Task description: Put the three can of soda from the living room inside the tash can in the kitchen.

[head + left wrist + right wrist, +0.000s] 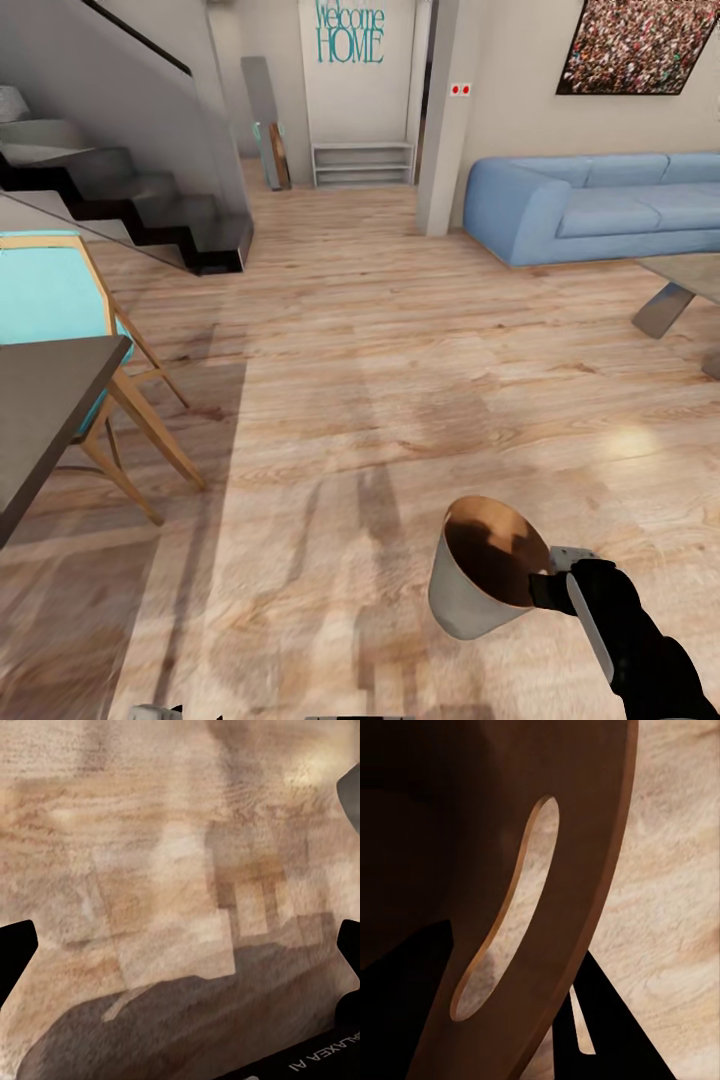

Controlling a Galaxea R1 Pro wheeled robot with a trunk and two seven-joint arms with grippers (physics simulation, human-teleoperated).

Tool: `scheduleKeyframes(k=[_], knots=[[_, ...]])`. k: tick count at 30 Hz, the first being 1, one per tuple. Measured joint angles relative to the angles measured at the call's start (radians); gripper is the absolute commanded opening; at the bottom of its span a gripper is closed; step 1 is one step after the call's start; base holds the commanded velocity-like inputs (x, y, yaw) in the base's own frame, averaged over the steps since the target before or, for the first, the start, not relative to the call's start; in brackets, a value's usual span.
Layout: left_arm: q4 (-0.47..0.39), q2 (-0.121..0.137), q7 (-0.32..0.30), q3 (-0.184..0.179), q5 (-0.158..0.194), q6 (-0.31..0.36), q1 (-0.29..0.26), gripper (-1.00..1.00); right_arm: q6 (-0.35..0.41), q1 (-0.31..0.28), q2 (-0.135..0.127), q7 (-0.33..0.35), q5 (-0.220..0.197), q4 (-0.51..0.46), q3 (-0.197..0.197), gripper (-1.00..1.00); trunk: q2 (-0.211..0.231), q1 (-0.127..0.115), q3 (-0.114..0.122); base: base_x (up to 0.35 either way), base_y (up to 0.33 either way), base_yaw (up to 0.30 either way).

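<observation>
The bin [478,585] is held tilted above the wood floor [350,400] by the right gripper [556,583], pinched on its rim. The left gripper's fingers [16,952] are spread over bare floor. A blue sofa [590,205] is seen beyond.

pale wood floor [350,400] throughout. blue sofa [600,205] against far right wall, dark framed picture [640,45] above it. grey staircase [130,200] at left. teal chair [60,310] on wooden legs beside a dark tabletop [40,410]. "welcome home" lettering [350,32] over a low white shelf [362,163].
</observation>
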Motion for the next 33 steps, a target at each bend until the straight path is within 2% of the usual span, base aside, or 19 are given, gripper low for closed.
scheduleKeyframes(k=[4,33], knots=[[0.0,0.0,0.0,0.0,0.0,0.0,0.0,1.0,0.0,0.0,0.0,-0.001,0.011,0.0,0.0,-1.0,0.0,0.0,0.007,0.0,0.0,0.0],[0.0,0.0,0.0,0.0,0.0,0.0,0.0,1.0,0.002,0.0,0.0,-0.001,0.006,0.0,0.0,-1.0,0.0,0.0,0.054,0.0,0.0,0.0]])
